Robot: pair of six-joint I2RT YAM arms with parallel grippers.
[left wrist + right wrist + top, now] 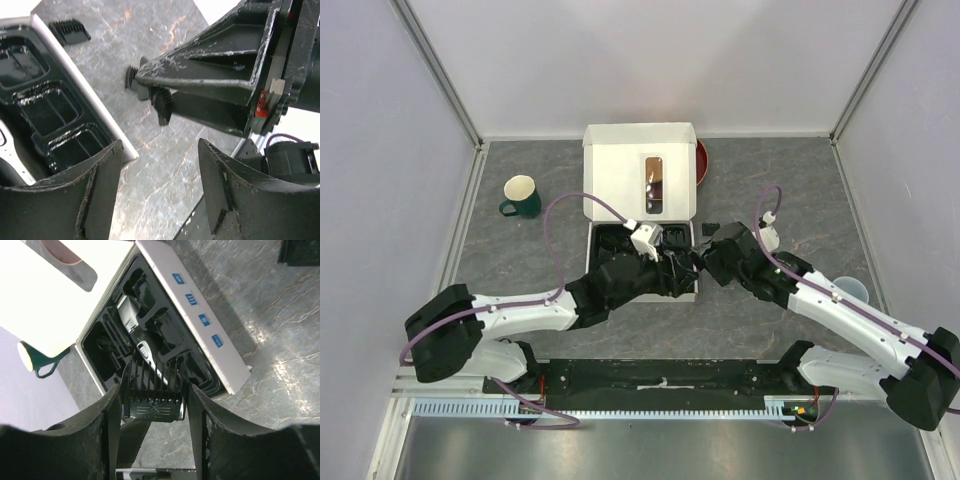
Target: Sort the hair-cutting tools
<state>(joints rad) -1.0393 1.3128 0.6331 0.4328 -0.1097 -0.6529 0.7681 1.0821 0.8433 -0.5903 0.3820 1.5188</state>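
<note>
My right gripper (154, 407) is shut on a black comb guard (152, 390), gripped by its two sides with the teeth pointing away, just off the right edge of the white box (692, 262). The box's black tray (47, 107) holds the black-and-silver clipper (131, 317). My left gripper (160, 175) is open over bare table beside the tray's corner, nothing between its fingers (107, 185). In the left wrist view the held comb guard (162, 102) shows just ahead, in the right gripper's jaws. A second comb guard (710, 226) lies on the table right of the box.
The box lid (640, 175) stands open at the back, with a red dish (702, 160) behind it. A green mug (522, 196) stands left of the box. A clear cup (850, 290) sits by the right arm. Grey walls enclose the table.
</note>
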